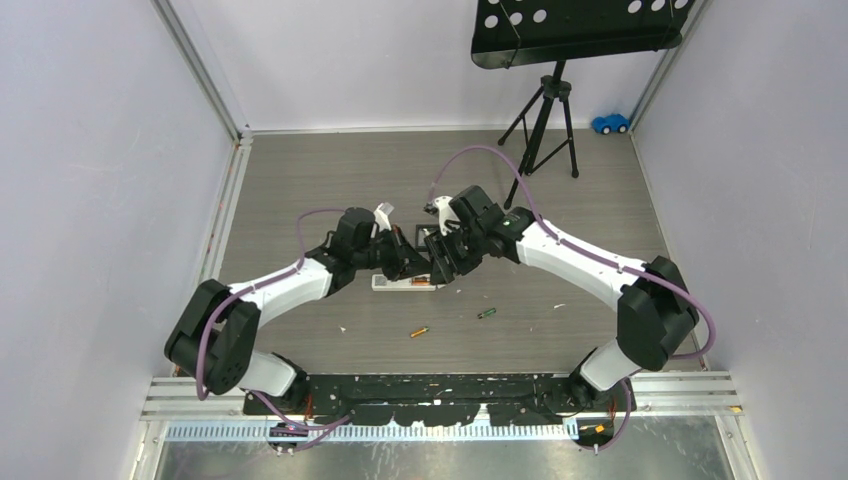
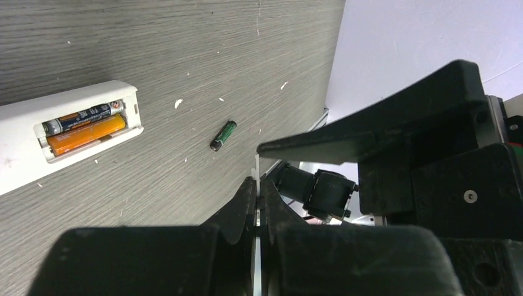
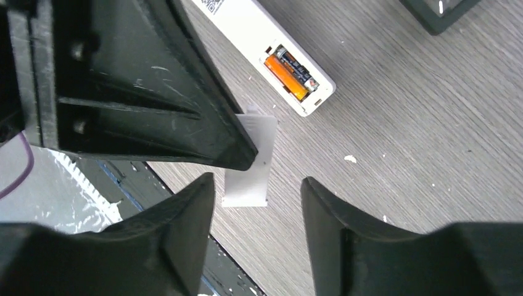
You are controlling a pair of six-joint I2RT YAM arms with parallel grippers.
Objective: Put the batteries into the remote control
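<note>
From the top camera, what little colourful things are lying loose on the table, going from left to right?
Orange battery → green-and-black battery → blue toy car, far back by the wall.

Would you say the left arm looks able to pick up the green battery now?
Probably not yet. The green battery lies in the open on the table, but the left pincer is shut on a thin white lid, so it would have to let that go first.
</note>
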